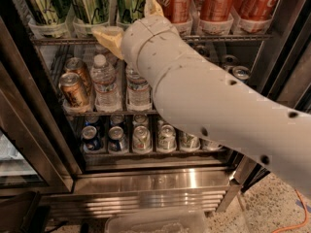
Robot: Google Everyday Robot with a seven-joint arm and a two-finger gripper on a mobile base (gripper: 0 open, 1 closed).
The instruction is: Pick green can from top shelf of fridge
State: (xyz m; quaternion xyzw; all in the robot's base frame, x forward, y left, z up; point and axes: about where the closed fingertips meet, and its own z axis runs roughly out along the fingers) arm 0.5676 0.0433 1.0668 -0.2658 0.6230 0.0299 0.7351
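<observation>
Reaching into the tall dark-steel display fridge (29, 110): bulky white robot arm (209, 101) runs from lower right up to the top wire shelf (243, 36). Tool (124, 14) sits at the shelf front, its two tan fingers (109, 39) spread wide, one pointing left along the rack edge, the other pointing up beside the red cola cans (218, 1). Rightmost green aluminium can (130, 1) stands upright on the top shelf between the other green cans (90, 1) and the red ones, lined up with the gap between the fingers. Contact: can't tell. Next rack down: clear water bottles (104, 84) and copper-coloured cans (73, 89). Lowest rack: silver-topped cans (141, 137).
</observation>
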